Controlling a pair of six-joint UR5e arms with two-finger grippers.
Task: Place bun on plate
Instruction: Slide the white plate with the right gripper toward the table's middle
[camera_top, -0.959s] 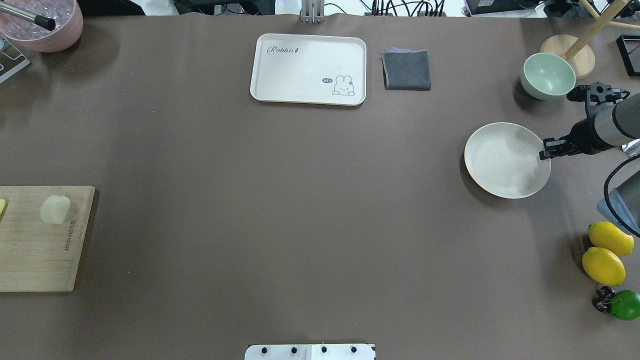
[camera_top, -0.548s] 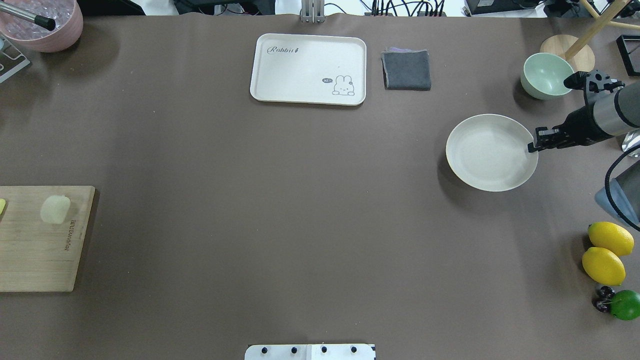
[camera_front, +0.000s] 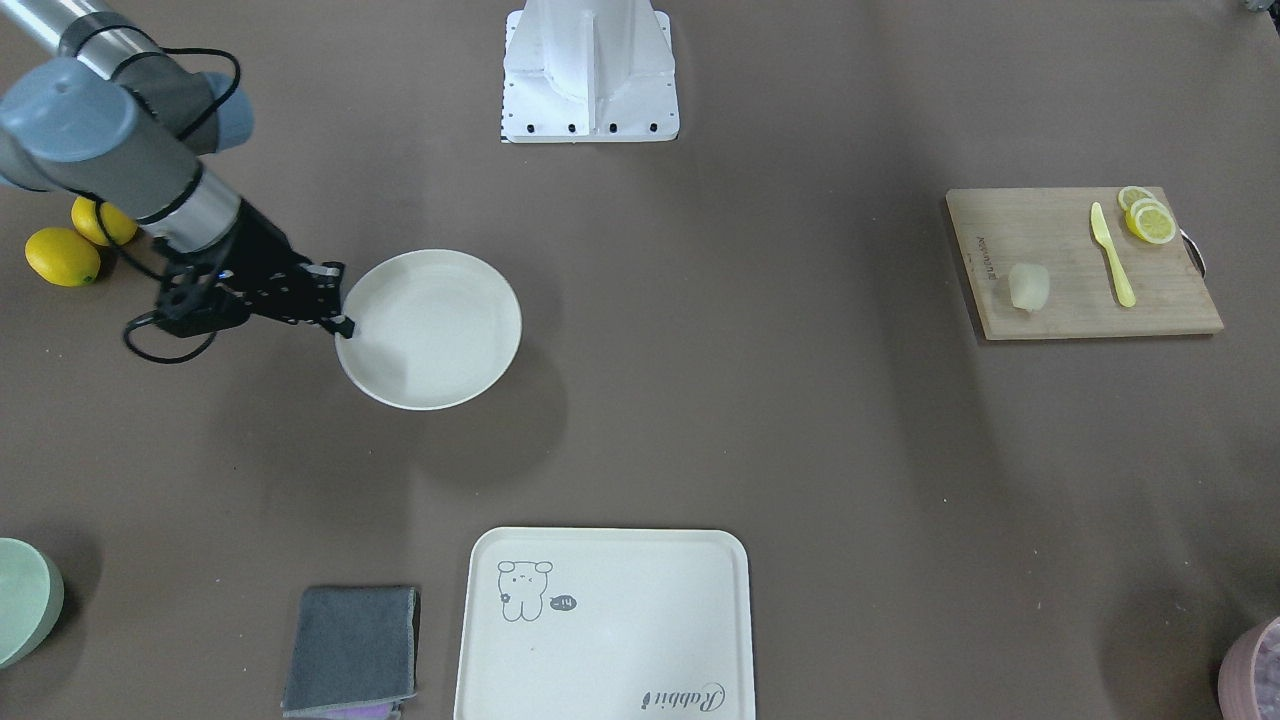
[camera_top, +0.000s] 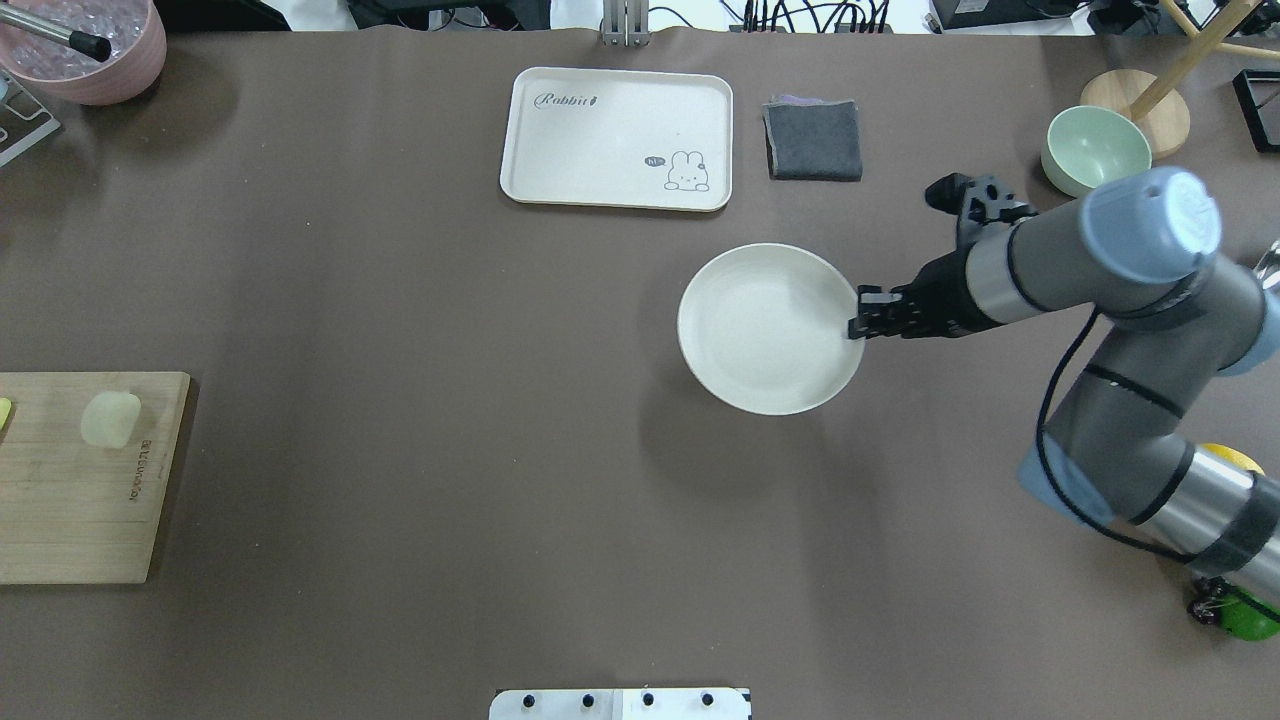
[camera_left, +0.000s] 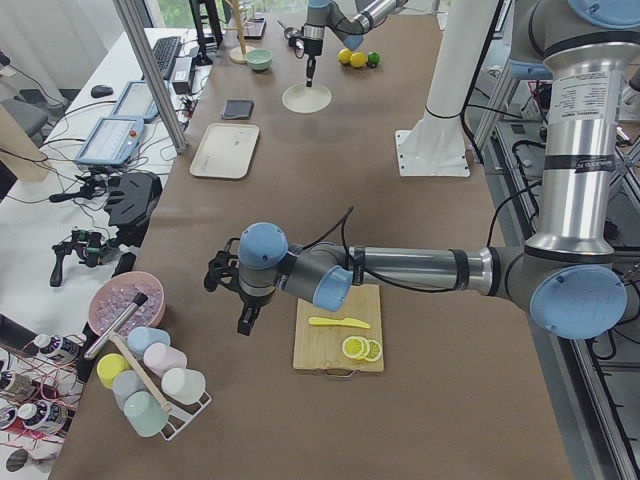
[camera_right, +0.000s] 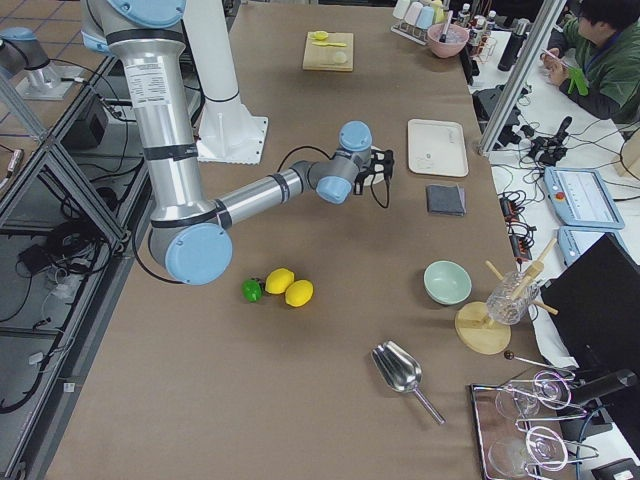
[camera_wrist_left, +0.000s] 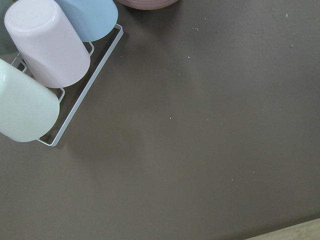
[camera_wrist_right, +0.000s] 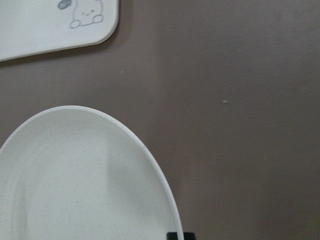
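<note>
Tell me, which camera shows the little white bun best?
The front-facing view: the bun lies whole and unblocked on the cutting board. The overhead shows it near the frame's left edge; the right side view shows it tiny and far; the left side and wrist views do not show it.

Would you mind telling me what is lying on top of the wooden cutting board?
The cutting board carries the bun, a yellow knife and overlapping lemon slices; the lower slices are partly covered.

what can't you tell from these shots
- lemons: overhead, mostly hidden by the right arm
- right gripper, on the plate rim: nearly all cut off by wrist view's bottom edge
</note>
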